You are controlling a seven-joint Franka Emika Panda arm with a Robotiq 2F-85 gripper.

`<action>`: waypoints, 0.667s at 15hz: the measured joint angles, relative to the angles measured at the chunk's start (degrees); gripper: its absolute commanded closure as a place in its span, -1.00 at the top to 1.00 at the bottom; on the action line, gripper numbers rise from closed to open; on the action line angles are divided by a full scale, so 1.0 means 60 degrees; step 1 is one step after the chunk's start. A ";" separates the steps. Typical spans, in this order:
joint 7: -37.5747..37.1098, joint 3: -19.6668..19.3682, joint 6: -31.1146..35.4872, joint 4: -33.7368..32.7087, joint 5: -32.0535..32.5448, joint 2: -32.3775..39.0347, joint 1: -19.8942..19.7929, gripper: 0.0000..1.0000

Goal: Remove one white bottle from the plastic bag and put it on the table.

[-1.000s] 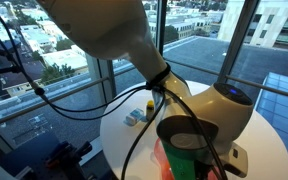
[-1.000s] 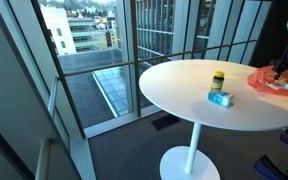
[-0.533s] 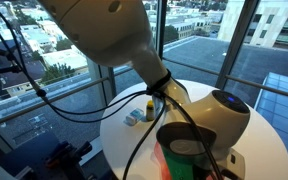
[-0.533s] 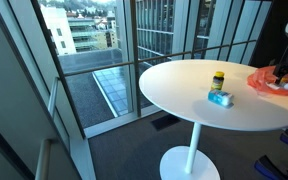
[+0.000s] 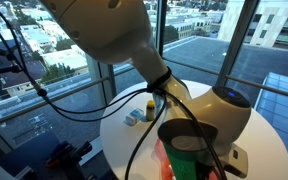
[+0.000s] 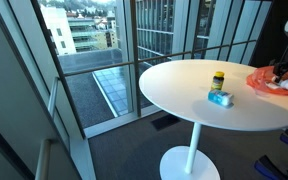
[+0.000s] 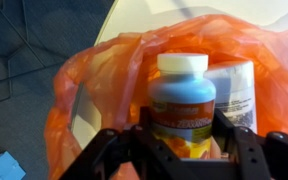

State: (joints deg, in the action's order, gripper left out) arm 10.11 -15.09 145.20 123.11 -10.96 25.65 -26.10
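Note:
In the wrist view my gripper (image 7: 184, 132) is shut on a bottle (image 7: 184, 95) with a white cap and an orange label, one finger on each side of it. The bottle lies inside the orange plastic bag (image 7: 89, 95). A second white bottle (image 7: 236, 90) lies right beside it in the bag. In an exterior view the bag (image 6: 272, 83) lies at the far edge of the round white table (image 6: 184, 95), with the gripper (image 6: 287, 72) down in it. In an exterior view the arm hides most of the bag (image 5: 162, 155).
A small yellow-capped bottle (image 6: 218, 80) and a flat blue item (image 6: 220, 98) sit mid-table; both the bottle (image 5: 149, 104) and the blue item (image 5: 133, 117) also show in an exterior view. Glass walls and a railing surround the table. Black cables (image 5: 44, 95) hang from the arm.
The arm has shifted only slightly above the bag. The fingers have drawn in onto the bottle.

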 measured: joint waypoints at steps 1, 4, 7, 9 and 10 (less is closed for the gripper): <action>-0.0032 0.0001 0.0000 0.0007 0.0000 -0.0099 0.0041 -0.28; -0.0219 0.0002 -0.0013 0.0097 0.0000 -0.0479 0.0248 -0.28; -0.0401 0.0004 -0.0175 0.0276 0.0001 -0.0848 0.0503 -0.28; -0.0590 0.0000 -0.0338 0.0415 0.0038 -0.1036 0.0694 -0.28; -0.0719 -0.0002 -0.0443 0.0505 0.0082 -0.1118 0.0804 -0.28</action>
State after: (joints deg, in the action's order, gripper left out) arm 5.80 -15.10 142.54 126.14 -10.46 18.95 -21.28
